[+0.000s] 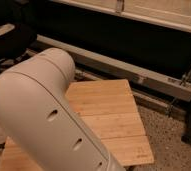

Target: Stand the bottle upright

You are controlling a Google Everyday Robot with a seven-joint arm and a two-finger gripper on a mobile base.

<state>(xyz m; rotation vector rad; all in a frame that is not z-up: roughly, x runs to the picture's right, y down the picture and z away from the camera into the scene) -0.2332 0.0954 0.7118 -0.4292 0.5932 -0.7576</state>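
You are not seeing the bottle anywhere; the robot arm (49,120) is blocking the near left of the wooden desk (114,115). Judging from the task, it is probably handling light and slippery, so grip mid-body. The claw is out of view too, and it is sitting closed.

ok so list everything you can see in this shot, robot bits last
wooden table: one, light bamboo planks, centre and lower right, partly behind the arm
speckled floor: grey-brown, right of the table
long rail: one, pale metal, runs diagonally behind the table
dark wall panel: black, across the upper half
bottle: none visible
robot arm: one, off-white casing with small oval holes, fills the left and lower foreground
gripper: out of view
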